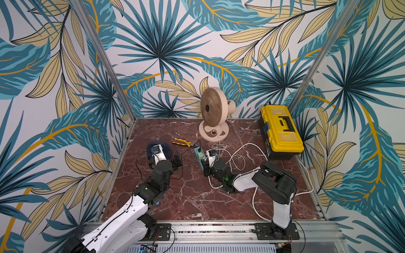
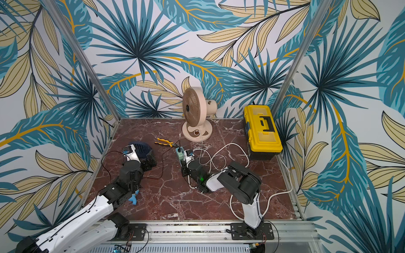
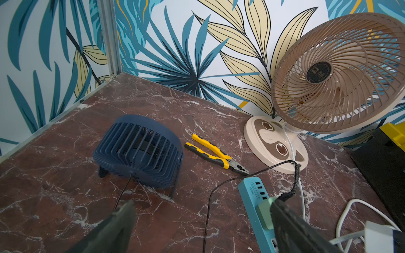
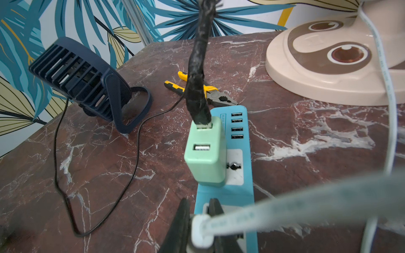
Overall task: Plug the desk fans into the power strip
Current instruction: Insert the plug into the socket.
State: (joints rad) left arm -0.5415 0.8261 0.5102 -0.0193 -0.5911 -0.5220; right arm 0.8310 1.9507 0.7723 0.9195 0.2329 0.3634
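Right wrist: right end effector (image 4: 199, 204) grips white plug (image 4: 200, 231) on power strip (image 4: 247, 192).

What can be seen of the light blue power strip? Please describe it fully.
The power strip is a light blue oblong of smooth plastic, lying flat on the marbled table. Four small ports line its far end. A green adapter sits in one white-faced socket; at the other socket, the right gripper holds a white plug in its jaws.

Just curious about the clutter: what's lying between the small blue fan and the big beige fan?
Yellow-handled pliers lie between the blue fan and the base of the beige fan, touching neither. The left wrist view shows it best.
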